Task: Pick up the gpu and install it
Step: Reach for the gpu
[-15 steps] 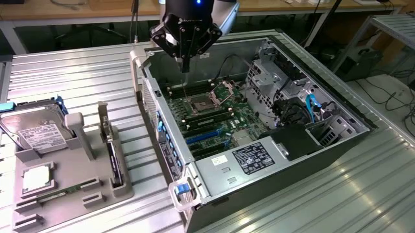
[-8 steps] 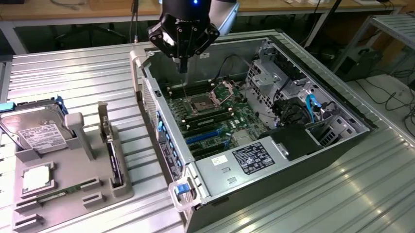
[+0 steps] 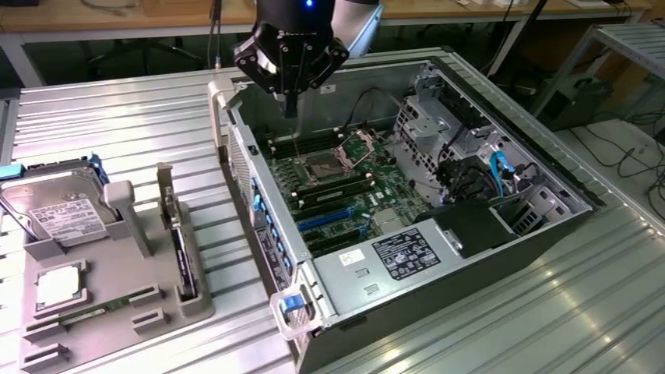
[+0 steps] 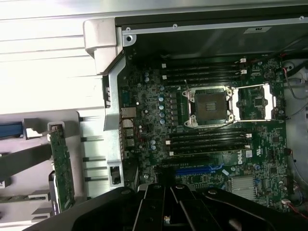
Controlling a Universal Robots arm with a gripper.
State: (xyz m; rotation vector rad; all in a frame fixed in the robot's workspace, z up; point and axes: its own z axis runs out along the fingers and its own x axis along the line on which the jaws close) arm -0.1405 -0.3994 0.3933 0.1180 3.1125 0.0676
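The gpu (image 3: pixel 183 261) is a thin dark card standing on edge in a slot of the grey holder (image 3: pixel 146 300), its metal bracket (image 3: pixel 164 195) pointing up at the far end. In the wrist view the gpu (image 4: pixel 61 166) appears as a green-edged card beside the case. My gripper (image 3: pixel 290 107) hangs above the open computer case (image 3: pixel 343 269), over the motherboard (image 3: pixel 348 183) near its back wall. Its black fingers are shut to a point with nothing between them. The gripper (image 4: pixel 166 211) stays well apart from the gpu.
On the holder also sit a silver hard drive (image 3: pixel 62 214), a square processor (image 3: pixel 58 284) and a slim green memory stick (image 3: pixel 83 315). Inside the case are an open CPU socket (image 4: pixel 209 106), blue expansion slots (image 3: pixel 327 218), a power supply (image 3: pixel 410 253) and cables (image 3: pixel 499 175).
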